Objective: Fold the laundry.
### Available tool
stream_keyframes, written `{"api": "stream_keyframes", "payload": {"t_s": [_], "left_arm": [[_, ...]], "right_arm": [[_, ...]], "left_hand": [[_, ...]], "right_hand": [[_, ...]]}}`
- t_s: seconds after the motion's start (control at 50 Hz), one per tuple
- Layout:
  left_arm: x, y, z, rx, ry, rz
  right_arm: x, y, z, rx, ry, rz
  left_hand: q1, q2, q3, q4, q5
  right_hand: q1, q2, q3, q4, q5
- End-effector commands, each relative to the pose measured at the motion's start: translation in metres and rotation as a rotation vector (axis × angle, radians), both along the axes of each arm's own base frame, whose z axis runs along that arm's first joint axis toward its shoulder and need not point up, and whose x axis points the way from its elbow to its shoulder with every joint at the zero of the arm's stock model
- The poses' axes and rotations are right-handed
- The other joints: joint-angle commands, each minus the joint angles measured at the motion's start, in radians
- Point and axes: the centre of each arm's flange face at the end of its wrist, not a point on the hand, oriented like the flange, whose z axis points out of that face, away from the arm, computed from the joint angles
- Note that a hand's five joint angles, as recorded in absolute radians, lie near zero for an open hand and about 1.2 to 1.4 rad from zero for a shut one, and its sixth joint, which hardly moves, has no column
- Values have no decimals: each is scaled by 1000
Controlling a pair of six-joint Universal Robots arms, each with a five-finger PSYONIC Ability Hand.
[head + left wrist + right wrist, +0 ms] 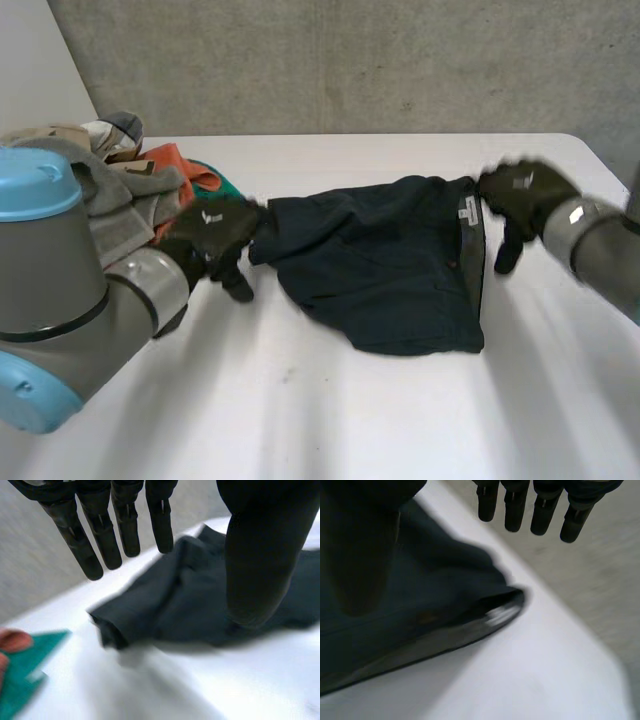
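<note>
Clothes pile (112, 172) crowds the table's (350, 425) left rear; the front lies bare.

No legible txt anywhere. Small white sewn label (467, 209) on waistband edge of dark navy cloth garment (380, 265), head view: print too small to read. Small white mark (212, 217) on back of black left hand (222, 238); second white mark (522, 181) on back of black right hand (520, 198). Both are shapes only, no letters or nos. made out.
</note>
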Motion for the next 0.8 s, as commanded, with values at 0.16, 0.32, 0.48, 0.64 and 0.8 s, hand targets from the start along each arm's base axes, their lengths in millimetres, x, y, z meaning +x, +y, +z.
{"api": "stream_keyframes", "payload": {"t_s": [0.16, 0.32, 0.48, 0.64, 0.8], "left_arm": [[-7, -12, -51, 200, -57, -57], [-30, -23, -65, 165, -71, -72], [-59, -27, -77, 128, -69, -118], [-100, -25, -94, 48, -79, -196], [-96, -49, -61, -99, -95, -45]], "right_arm": [[13, 55, -81, 94, -9, 135], [28, 42, -117, 80, 1, 105], [29, 46, -88, -36, -67, 92], [26, 57, -47, -91, -154, 85], [19, 51, -21, -124, -200, 39]], "left_hand": [[41, 47, 44, 42, 38], [-68, -62, -65, -67, -71], [-132, -126, -129, -131, -135], [-42, -36, -40, -41, -45], [939, 945, 941, 940, 936]], "right_hand": [[127, 127, 122, 124, 116], [927, 927, 922, 924, 916], [1152, 1152, 1147, 1149, 1141], [1152, 1152, 1147, 1149, 1141], [1152, 1152, 1147, 1149, 1141]]}}
